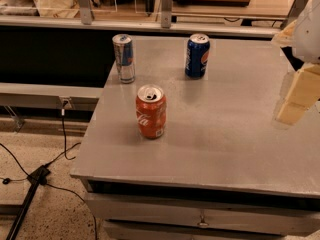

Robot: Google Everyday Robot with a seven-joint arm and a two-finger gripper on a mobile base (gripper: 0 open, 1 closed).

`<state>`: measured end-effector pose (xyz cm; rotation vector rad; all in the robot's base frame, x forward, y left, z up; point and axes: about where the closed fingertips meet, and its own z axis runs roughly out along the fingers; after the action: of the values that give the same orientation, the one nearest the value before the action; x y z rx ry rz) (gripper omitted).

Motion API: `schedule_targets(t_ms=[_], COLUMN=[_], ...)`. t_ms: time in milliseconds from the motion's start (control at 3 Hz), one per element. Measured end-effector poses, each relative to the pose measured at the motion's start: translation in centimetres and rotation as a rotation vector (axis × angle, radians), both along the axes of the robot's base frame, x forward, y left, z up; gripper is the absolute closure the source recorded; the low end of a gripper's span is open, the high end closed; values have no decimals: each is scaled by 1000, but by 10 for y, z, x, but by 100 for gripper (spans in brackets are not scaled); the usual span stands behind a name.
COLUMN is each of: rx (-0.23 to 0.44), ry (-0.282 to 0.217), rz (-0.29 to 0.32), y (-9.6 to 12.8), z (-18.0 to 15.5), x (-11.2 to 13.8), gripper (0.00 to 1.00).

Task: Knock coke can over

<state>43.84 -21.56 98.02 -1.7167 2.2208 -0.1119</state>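
The coke can [151, 111] stands upright on the grey metal table [225, 139], left of the middle, its silver top open. It is red-orange with white script. My gripper [294, 100] is cream-coloured and hangs at the right edge of the view, high above the table's right side. It is far to the right of the coke can and does not touch it.
A blue Pepsi can [197, 55] stands upright at the back middle of the table. A slim silver-and-blue can [124, 58] stands at the back left corner. The table's left edge drops to a floor with cables [60, 154]. A counter runs behind the table.
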Motion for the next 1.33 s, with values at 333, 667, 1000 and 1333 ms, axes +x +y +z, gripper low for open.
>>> schedule_targets(t_ms=[333, 667, 1000, 1333], rx=[0, 37, 161, 357], ry=[0, -5, -37, -131], rz=[0, 9, 55, 164], y=[0, 2, 5, 35], z=[0, 0, -15, -18], x=[0, 2, 16, 42], gripper=[0, 0, 0, 0])
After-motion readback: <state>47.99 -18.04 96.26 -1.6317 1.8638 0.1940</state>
